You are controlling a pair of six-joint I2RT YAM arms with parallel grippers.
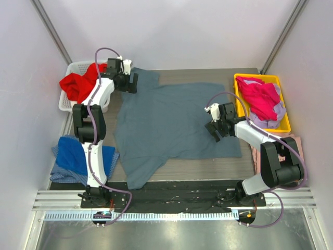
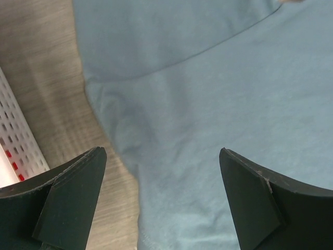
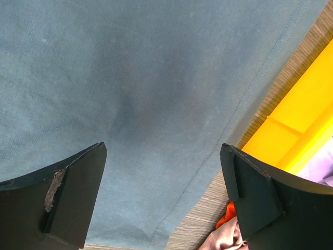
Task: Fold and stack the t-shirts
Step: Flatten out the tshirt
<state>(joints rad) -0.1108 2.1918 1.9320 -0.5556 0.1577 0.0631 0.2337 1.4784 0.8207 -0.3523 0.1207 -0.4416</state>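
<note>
A large slate blue-grey t-shirt (image 1: 177, 120) is seen from above, spread flat in the middle of a wood-grain surface (image 1: 208, 167). Its long axis runs from left to right. Both sleeves lie at the left end, and the hem lies at the right end, just beside a yellow bin (image 1: 260, 76).

The left gripper (image 1: 130, 82) is held over the far-left sleeve, near a white basket (image 1: 65, 104). Its jaws are spread wide and nothing is held. The right gripper (image 1: 216, 130) is held over the hem end, likewise wide and empty. Each arm is therefore nearest its own end of the shirt, so a fold is judged to start from these two ends.

Other shirts are set aside: a red t-shirt (image 1: 75, 86) in the basket, a magenta t-shirt (image 1: 260, 96) in the bin, and a royal blue t-shirt (image 1: 73, 151) at the near left.
</note>
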